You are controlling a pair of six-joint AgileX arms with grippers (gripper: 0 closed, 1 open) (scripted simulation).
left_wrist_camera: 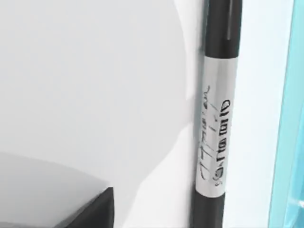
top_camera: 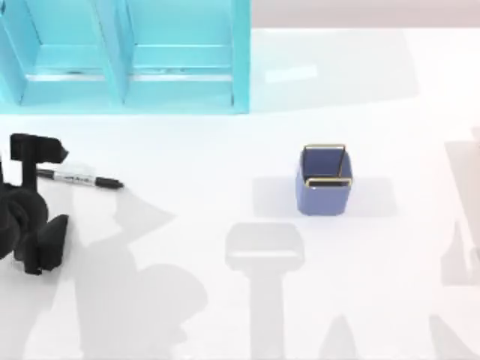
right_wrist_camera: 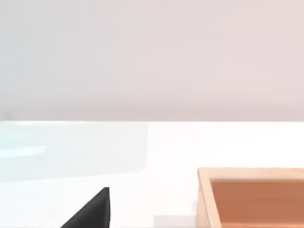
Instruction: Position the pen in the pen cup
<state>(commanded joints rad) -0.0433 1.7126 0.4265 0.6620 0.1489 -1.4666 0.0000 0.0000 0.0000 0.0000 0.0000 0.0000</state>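
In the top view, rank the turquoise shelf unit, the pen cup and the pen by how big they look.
1. The turquoise shelf unit, by far the largest.
2. The pen cup.
3. The pen: longer than the cup is wide, but far slimmer. One end is hidden by the left gripper, so its whole length is unsure.

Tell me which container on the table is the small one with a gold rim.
The pen cup: a small blue-purple square cup standing alone right of centre. The shelf unit at the back left is large, turquoise and rimless.
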